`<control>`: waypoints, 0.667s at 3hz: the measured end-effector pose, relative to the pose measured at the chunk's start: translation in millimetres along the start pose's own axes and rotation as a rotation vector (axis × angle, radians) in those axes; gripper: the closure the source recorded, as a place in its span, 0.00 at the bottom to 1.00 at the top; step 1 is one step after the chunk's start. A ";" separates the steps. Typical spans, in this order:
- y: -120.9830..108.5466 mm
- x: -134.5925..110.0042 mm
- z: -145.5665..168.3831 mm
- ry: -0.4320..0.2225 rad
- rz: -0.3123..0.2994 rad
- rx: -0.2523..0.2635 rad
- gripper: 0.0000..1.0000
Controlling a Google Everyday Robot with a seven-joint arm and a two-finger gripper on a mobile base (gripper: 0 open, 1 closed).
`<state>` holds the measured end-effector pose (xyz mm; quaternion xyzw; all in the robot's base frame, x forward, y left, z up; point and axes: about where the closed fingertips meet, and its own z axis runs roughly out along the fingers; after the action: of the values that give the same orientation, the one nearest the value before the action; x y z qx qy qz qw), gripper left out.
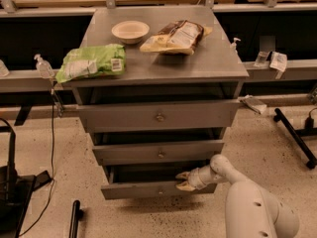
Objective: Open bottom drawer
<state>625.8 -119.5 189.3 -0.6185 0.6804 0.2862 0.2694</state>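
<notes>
Grey drawer unit, bowl (130, 31) and green bag (91, 62) on its counter (213, 63), bottom drawer (138, 190) partly pulled out near the floor, robot's claw (184, 180) at its front panel's upper edge, grip impossible to tell.

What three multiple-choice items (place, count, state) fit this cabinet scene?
1. Where is the gripper? A out of view; B at the bottom drawer's front; C raised in free air.
2. How many things lie on the cabinet top? A two; B four; C three.
3. The bottom drawer is: A partly open; B fully shut; C taken out.
Key: B, it sits at that front's right part; C, bowl, green bag, brown bag; A, a dark gap shows behind its front.
</notes>
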 end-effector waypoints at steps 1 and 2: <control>21.8 -6.5 2.0 -0.031 -0.004 -0.099 0.89; 24.5 -6.8 1.5 -0.034 -0.004 -0.111 0.92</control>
<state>602.1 -112.0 194.5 -0.6287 0.6578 0.3333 0.2469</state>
